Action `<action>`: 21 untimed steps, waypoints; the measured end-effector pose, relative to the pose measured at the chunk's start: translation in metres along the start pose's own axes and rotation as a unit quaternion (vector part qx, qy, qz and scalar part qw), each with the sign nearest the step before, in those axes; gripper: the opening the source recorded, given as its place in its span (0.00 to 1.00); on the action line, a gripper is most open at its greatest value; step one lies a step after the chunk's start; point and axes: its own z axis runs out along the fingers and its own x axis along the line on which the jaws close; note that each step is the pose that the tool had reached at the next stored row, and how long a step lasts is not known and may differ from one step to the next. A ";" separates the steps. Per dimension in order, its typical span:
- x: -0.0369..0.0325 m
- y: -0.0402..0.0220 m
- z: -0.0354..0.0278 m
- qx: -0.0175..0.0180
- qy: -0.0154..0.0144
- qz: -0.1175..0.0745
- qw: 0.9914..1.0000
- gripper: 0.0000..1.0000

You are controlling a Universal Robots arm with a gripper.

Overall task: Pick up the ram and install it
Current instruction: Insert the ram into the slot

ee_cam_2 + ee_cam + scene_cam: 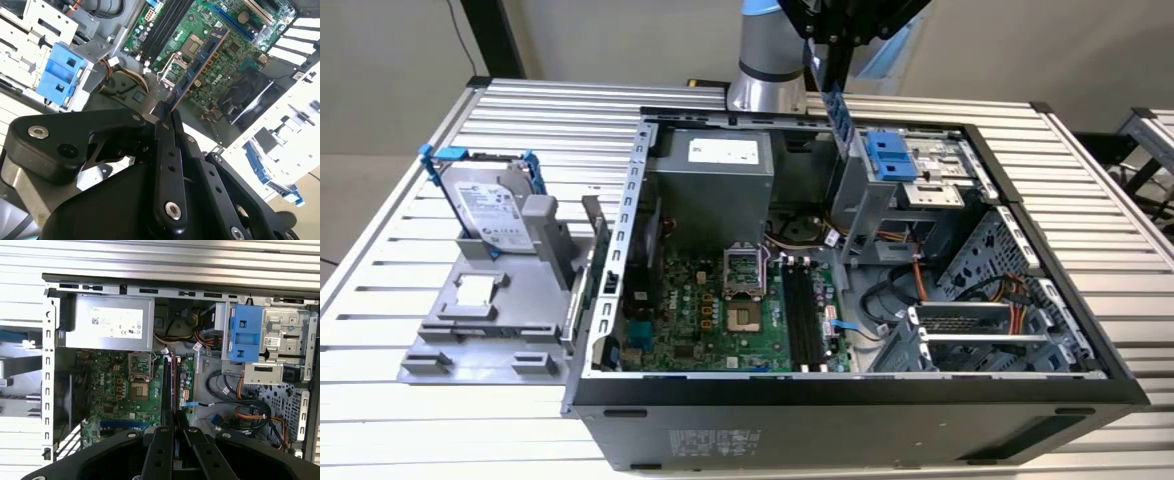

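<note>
1. The hand (166,120) is pinching the ram (199,64) by one end, its fingers pressed on both flat faces.
2. The ram hangs in the air over the open computer case (854,390), well clear of the motherboard (700,320) below.
3. The long black slots (803,318) lie on that board, and in the first wrist view the stick shows edge-on over them.
4. Out on the counter (440,420), at the exterior view's left, the hard drive (491,205) stands upright in a grey holder (480,330).

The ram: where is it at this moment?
The ram hangs in the pincer over the open computer case, on the exterior view's left of the blue bracket.
</note>
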 end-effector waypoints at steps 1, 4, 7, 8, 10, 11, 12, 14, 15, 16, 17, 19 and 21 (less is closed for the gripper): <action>0.0000 0.0000 0.0000 0.000 0.000 0.000 1.000 0.00; 0.0000 0.0000 0.0001 0.000 0.001 0.000 1.000 0.00; 0.0000 0.0000 0.0006 0.000 0.006 0.000 1.000 0.00; -0.0002 0.0000 0.0009 0.000 0.009 0.000 1.000 0.00; -0.0005 0.0000 0.0017 0.000 0.011 0.001 1.000 0.00; -0.0008 0.0000 0.0020 0.000 0.011 0.001 1.000 0.00; -0.0015 -0.0001 0.0024 0.000 0.011 0.001 1.000 0.00; -0.0043 -0.0001 0.0033 0.000 0.011 0.002 1.000 0.00; -0.0060 -0.0002 0.0039 0.000 0.011 0.002 1.000 0.00; -0.0076 -0.0002 0.0045 0.000 0.012 0.003 1.000 0.00; -0.0094 -0.0003 0.0052 0.000 0.012 0.003 1.000 0.00; -0.0130 -0.0004 0.0065 0.000 0.013 0.004 1.000 0.00; -0.0168 -0.0006 0.0096 0.000 0.014 0.006 1.000 0.00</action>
